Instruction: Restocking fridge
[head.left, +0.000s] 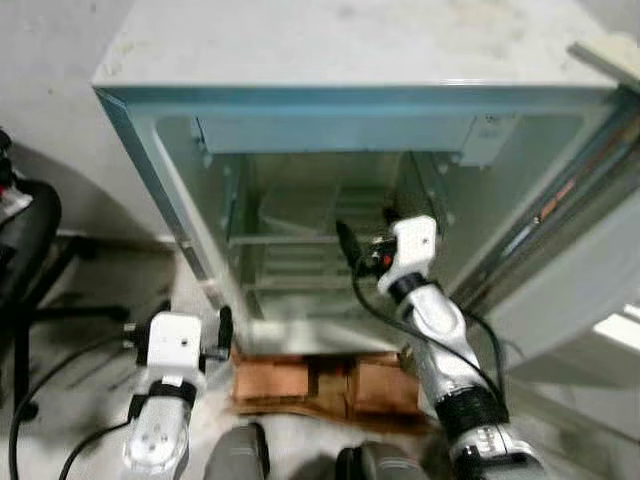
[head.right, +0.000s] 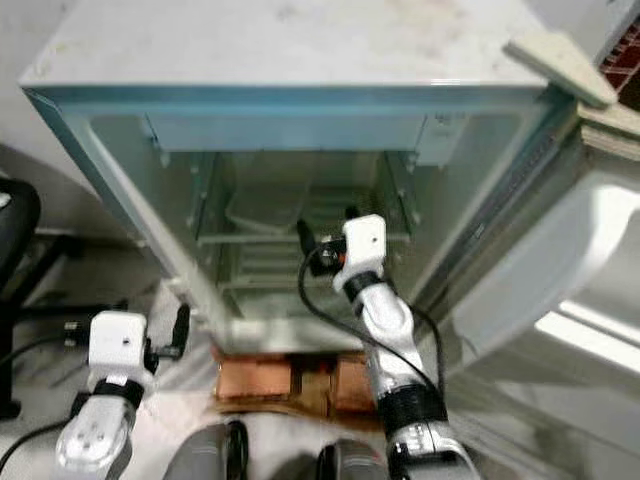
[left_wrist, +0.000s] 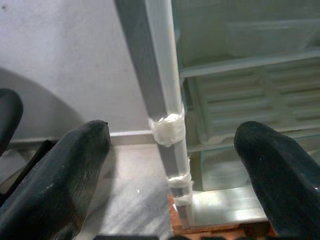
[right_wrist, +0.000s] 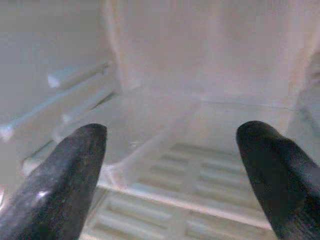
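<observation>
A small white fridge (head.left: 330, 50) stands open in front of me, with its door (head.left: 590, 280) swung out to the right. My right gripper (right_wrist: 172, 170) reaches inside over the wire shelf (right_wrist: 200, 185), open with nothing between its fingers. A shallow white tray (right_wrist: 140, 125) lies on that shelf, ahead of the fingers. My left gripper (left_wrist: 172, 170) is held low outside the fridge, open and empty, facing the taped front edge (left_wrist: 167, 127) of its left wall. No food shows on the shelves.
Reddish bricks (head.left: 320, 385) prop the fridge up off the floor. A black office chair (head.left: 25, 250) stands at the left by the wall. A pale board (head.right: 560, 60) lies on the fridge's top right corner. My feet (head.left: 240, 455) are close to the bricks.
</observation>
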